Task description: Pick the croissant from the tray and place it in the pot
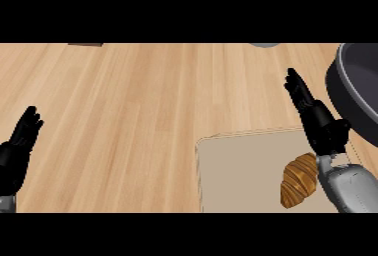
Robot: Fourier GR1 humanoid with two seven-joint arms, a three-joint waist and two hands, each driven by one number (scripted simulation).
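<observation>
A golden-brown croissant (298,181) lies on the beige tray (236,175) at the lower right of the head view. My right hand (317,117) hangs above the tray's far right corner, fingers straight and pointing away, just beyond the croissant and not touching it. Its grey forearm covers the croissant's right edge. The dark grey pot (356,85) sits at the right edge, partly cut off, close to the right hand. At the lower left edge my left hand (18,145) rests open, fingers up.
The wooden counter (148,100) spreads wide to the left of the tray. A small dark object (86,44) and a grey object (264,45) peek in at the far edge.
</observation>
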